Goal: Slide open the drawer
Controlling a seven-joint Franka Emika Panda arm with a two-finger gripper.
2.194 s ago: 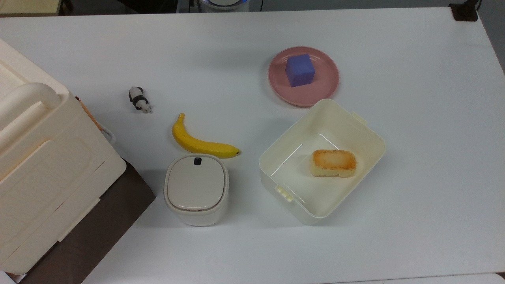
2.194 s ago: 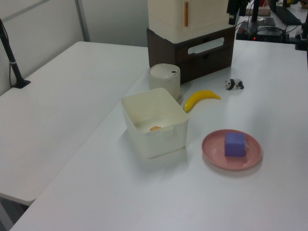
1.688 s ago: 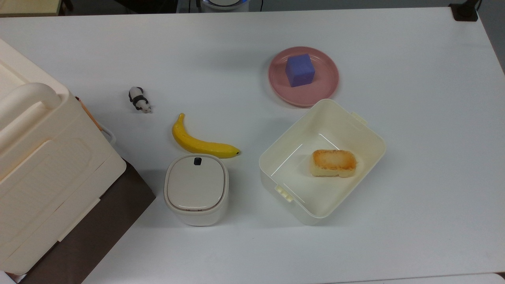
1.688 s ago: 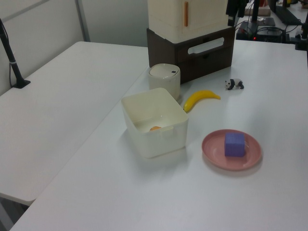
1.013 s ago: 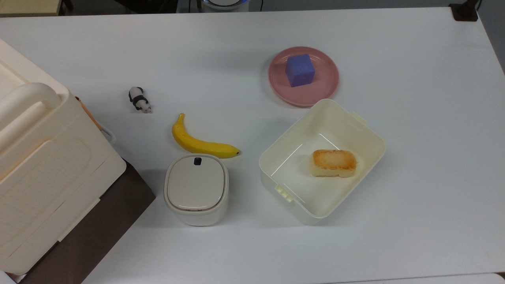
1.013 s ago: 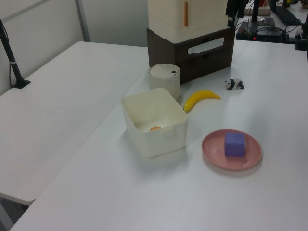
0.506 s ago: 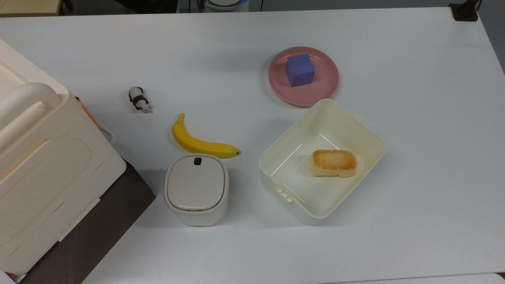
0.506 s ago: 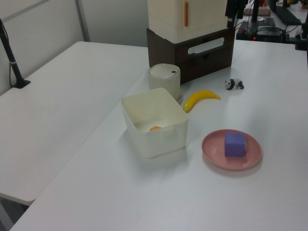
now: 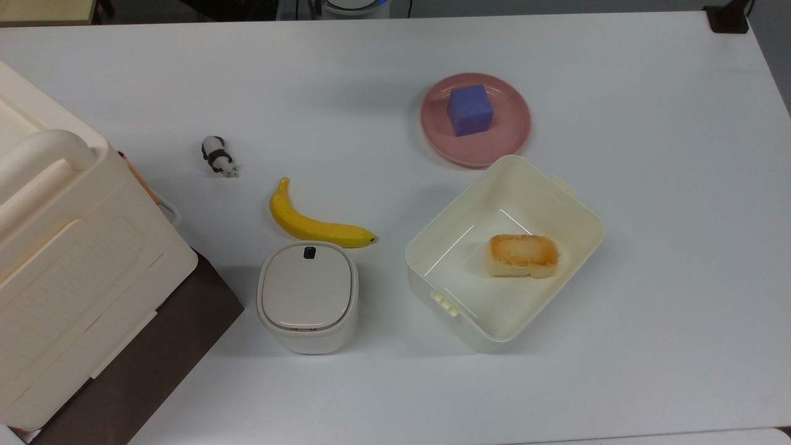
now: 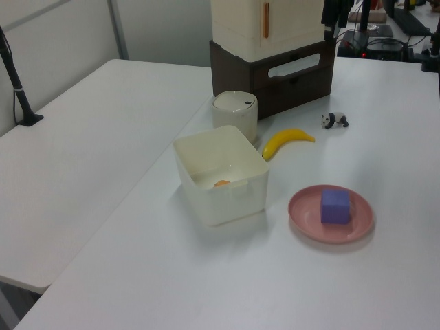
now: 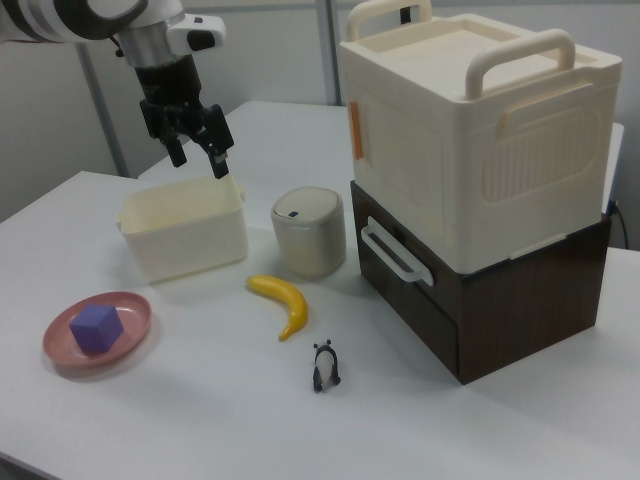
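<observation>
Reaching: gripper (image 11: 199,150) — fingers spread, empty, high above the table.
Drawer (image 11: 405,282): closed.
Advice: hook the white handle (image 11: 394,252) squarely — pull straight outward.

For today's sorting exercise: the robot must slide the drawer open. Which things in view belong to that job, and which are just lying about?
Belongs to the job:
drawer
white handle
gripper

Just lying about:
banana
panda figure
pink plate
purple cube
lidded canister
open container
large cream box
</observation>
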